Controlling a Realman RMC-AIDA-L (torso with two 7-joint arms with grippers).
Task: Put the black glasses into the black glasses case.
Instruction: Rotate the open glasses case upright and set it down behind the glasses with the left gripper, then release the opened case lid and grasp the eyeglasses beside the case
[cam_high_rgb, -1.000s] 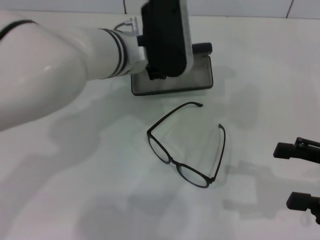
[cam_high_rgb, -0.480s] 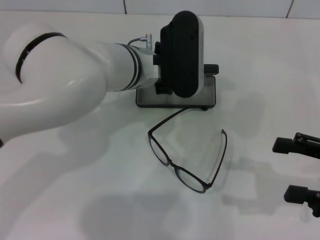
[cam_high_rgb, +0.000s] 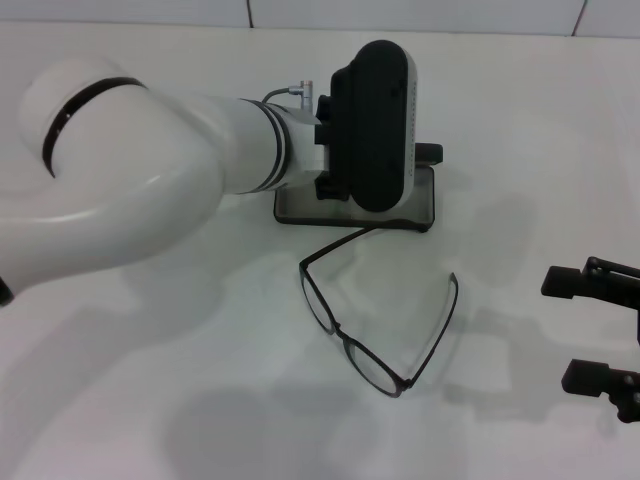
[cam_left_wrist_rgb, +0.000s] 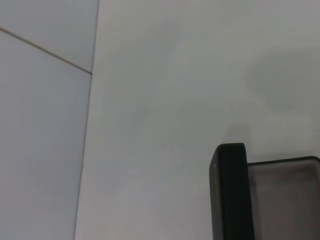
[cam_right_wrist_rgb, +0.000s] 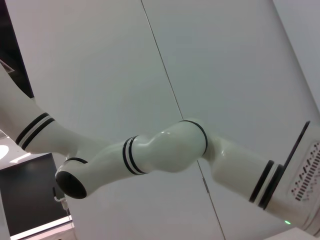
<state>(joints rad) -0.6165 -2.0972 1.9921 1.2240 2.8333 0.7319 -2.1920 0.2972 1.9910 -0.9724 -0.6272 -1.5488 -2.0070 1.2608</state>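
Observation:
The black glasses (cam_high_rgb: 378, 312) lie unfolded on the white table in the head view, temple arms pointing away from me. The black glasses case (cam_high_rgb: 412, 208) lies open behind them, showing its grey lining, and its left part is hidden by my left arm. The left wrist view shows one end of the case (cam_left_wrist_rgb: 282, 200) with a black upright part (cam_left_wrist_rgb: 229, 192). My left gripper's black housing (cam_high_rgb: 371, 125) hangs over the case, and its fingers are hidden. My right gripper (cam_high_rgb: 600, 330) is open and empty at the right edge, to the right of the glasses.
My large white left arm (cam_high_rgb: 130, 190) crosses the left half of the head view. The white table (cam_high_rgb: 180, 400) spreads all around the glasses. The right wrist view shows only a white arm (cam_right_wrist_rgb: 165, 155) against wall panels.
My left arm has swung right and nearer, so its black housing now covers more of the case. Glasses and case sit slightly lower in the picture. The right gripper has hardly moved.

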